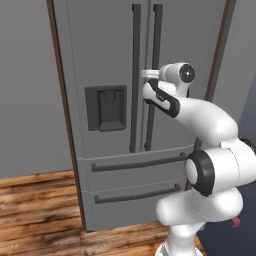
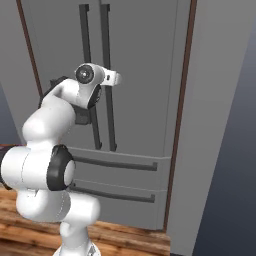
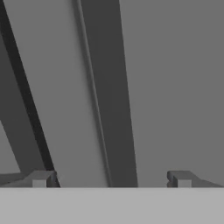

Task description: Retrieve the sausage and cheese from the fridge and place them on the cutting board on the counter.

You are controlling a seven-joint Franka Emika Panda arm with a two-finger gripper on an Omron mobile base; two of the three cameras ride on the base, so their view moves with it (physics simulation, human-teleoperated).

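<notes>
Here the gripper (image 3: 111,178) stands wide open and empty, its jaws straddling the right door handle (image 3: 109,100) of the shut fridge (image 1: 100,60), apparently poised to pull.

A: Non-task items, lower part of the frame?
B: Wood plank floor (image 1: 35,210), brown with dark streaks, lower left.
A: Upper left?
B: Plain grey wall (image 1: 25,85).
A: Anything at the right?
B: Grey wall panel (image 2: 220,125), right side; reddish-brown vertical trim strip (image 2: 181,115) along its left edge.
</notes>
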